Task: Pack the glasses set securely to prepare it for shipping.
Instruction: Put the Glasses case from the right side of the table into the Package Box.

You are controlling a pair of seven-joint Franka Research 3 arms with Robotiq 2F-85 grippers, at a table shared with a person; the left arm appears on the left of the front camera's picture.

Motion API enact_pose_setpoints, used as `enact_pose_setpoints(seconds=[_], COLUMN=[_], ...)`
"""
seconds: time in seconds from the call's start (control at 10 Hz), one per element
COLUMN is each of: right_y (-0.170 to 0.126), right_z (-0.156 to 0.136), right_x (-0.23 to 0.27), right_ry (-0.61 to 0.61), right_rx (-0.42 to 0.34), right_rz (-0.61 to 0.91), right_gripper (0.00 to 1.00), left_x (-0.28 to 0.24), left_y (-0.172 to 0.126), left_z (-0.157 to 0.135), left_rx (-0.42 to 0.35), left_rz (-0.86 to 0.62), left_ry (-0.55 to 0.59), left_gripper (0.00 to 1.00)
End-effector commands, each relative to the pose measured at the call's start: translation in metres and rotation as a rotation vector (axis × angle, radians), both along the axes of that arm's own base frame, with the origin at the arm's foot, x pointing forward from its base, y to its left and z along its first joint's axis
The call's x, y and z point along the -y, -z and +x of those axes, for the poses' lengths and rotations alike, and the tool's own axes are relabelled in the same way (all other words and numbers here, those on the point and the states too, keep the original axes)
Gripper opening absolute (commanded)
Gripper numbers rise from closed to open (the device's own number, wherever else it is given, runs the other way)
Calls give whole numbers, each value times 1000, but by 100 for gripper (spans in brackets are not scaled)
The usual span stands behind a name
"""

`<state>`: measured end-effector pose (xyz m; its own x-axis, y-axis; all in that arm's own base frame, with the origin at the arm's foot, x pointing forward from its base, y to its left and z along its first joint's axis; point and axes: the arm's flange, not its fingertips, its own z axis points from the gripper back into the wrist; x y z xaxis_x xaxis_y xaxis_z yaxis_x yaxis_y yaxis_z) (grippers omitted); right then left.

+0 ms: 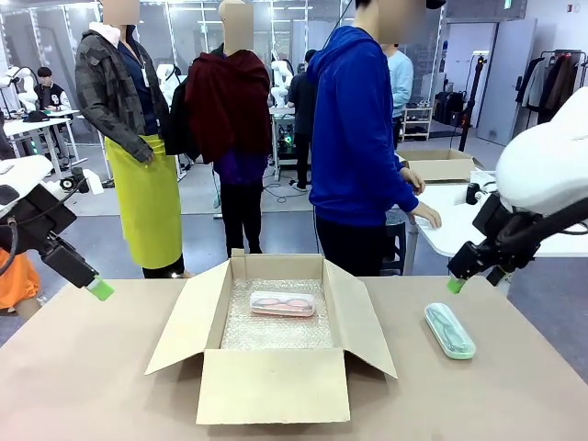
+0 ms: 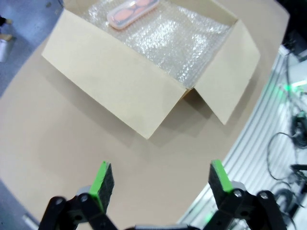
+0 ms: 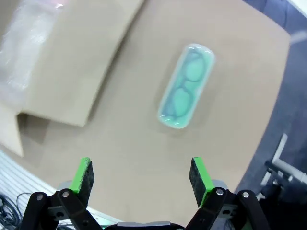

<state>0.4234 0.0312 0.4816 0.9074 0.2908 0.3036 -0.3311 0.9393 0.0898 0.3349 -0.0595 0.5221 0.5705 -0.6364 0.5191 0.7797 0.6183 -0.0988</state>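
Laboratory-type workshop hall: white workbenches [image 1: 446, 236], glass partitions [image 1: 55, 41] along the far wall, a clothes rack [image 1: 556, 83], people [image 1: 354, 138] standing between them

Even, bright overhead room light; soft shadows lie under the box [image 1: 276, 386] flaps on the table [image 1: 92, 386]. Bubble wrap [image 2: 182, 43] glints with small highlights. Both wrist views bend at the edges and are slightly soft; the mint case [image 3: 186, 86] looks mildly blurred, perhaps by motion.

Pink case [image 1: 282, 303], mint case [image 1: 449, 331], tan box [image 1: 274, 386], clear bubble wrap [image 1: 276, 335], green pincer pads [image 2: 101, 179].
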Motion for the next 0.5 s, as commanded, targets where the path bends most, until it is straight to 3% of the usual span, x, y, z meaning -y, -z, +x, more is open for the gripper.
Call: enact_pose_setpoints(seconds=[0.0, 0.4], right_y=[3, 74], right_z=[41, 104], right_x=[-2, 9], right_ry=[100, 221], right_rx=[-34, -47], right_rz=[-41, -91], right_gripper=[100, 100], left_x=[-1, -1], left_y=[-1, -1], left_z=[-1, -1], left_rx=[-2, -2], left_rz=[-21, -21], left_ry=[17, 17], left_gripper=[100, 100])
